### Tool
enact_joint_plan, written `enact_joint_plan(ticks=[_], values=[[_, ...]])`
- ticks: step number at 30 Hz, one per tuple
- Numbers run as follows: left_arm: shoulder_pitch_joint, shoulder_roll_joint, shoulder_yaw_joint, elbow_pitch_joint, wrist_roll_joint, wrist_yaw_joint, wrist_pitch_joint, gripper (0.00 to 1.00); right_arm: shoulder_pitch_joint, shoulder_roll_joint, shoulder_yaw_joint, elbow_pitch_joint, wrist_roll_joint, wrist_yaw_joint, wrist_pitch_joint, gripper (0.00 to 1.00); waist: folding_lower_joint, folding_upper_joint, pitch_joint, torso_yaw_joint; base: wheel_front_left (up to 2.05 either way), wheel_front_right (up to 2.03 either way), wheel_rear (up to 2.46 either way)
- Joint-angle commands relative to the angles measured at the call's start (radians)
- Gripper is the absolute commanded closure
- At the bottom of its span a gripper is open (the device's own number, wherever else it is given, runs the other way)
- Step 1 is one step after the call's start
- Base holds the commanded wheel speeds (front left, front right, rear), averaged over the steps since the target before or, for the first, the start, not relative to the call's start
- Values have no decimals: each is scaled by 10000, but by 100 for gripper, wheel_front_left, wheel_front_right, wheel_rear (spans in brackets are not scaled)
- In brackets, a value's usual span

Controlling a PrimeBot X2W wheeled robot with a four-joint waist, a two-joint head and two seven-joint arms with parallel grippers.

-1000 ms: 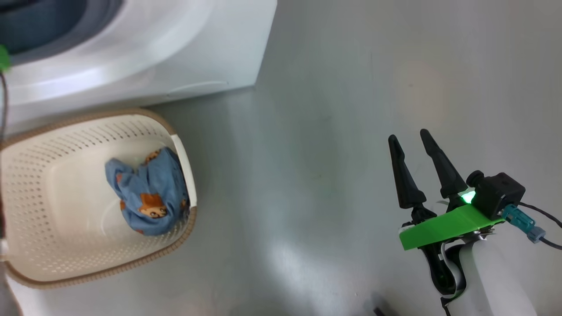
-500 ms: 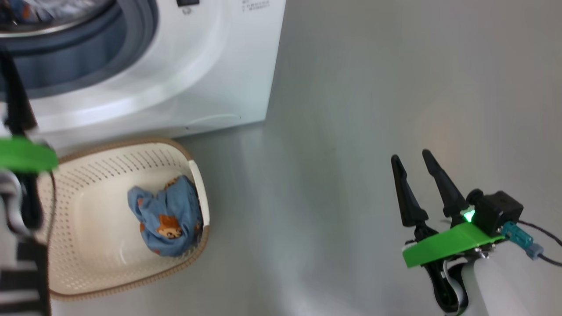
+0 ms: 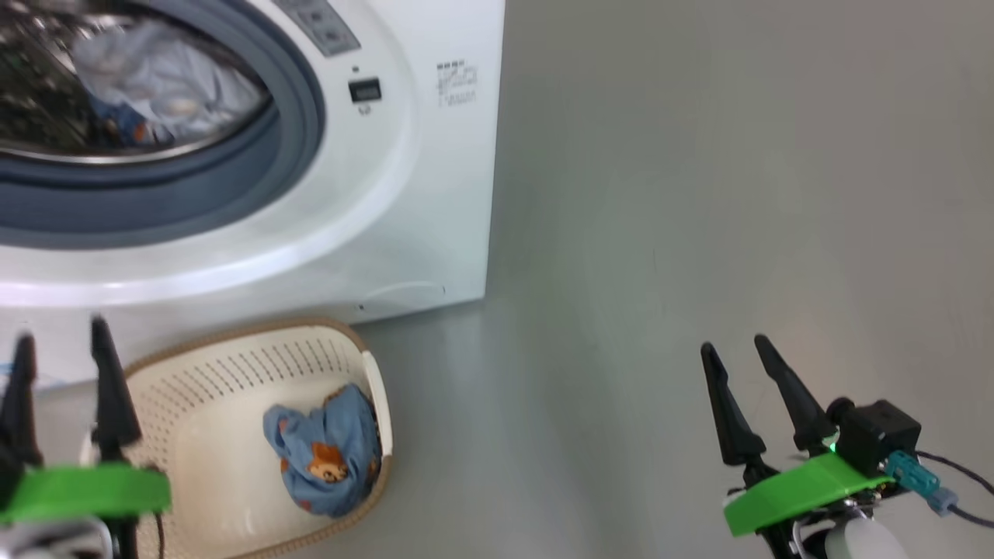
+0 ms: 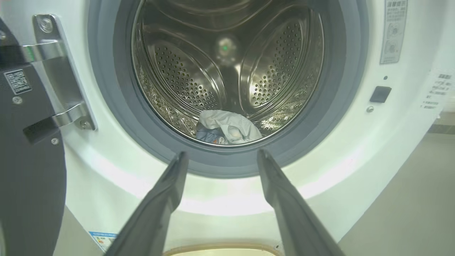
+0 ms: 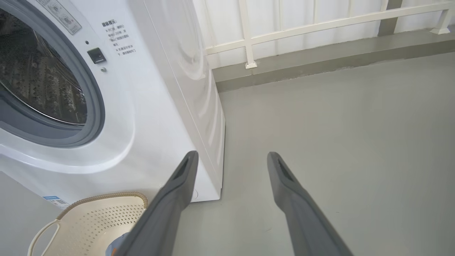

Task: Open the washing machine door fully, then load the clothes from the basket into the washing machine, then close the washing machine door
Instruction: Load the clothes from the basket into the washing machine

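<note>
Facing drum (image 4: 177, 81) and pale garment (image 4: 231, 124), left tool (image 4: 222, 153) spread; right tool (image 5: 231, 153) spread over floor (image 5: 337, 124).

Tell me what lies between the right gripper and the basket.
In the head view, just bare grey floor stretches between the right gripper and the basket; nothing lies there.
</note>
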Motion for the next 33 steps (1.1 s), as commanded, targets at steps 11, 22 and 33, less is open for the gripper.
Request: enact_joint_plan(ticks=[11, 22, 33], values=[[1891, -354, 441, -1311, 618, 209, -51, 0, 614, -251, 171, -287, -112, 16, -49, 0, 0, 0, -1232, 74, 0, 0, 0], [3064, -722, 372, -1544, 711, 323, -51, 0, 901, -404, 24, -482, -249, 16, -49, 0, 0, 0, -1729, 189, 0, 0, 0], [3406, -798, 176, -1578, 643, 484, -51, 0, 964, -552, 18, -541, -327, 16, -49, 0, 0, 0, -1988, 292, 0, 0, 0]])
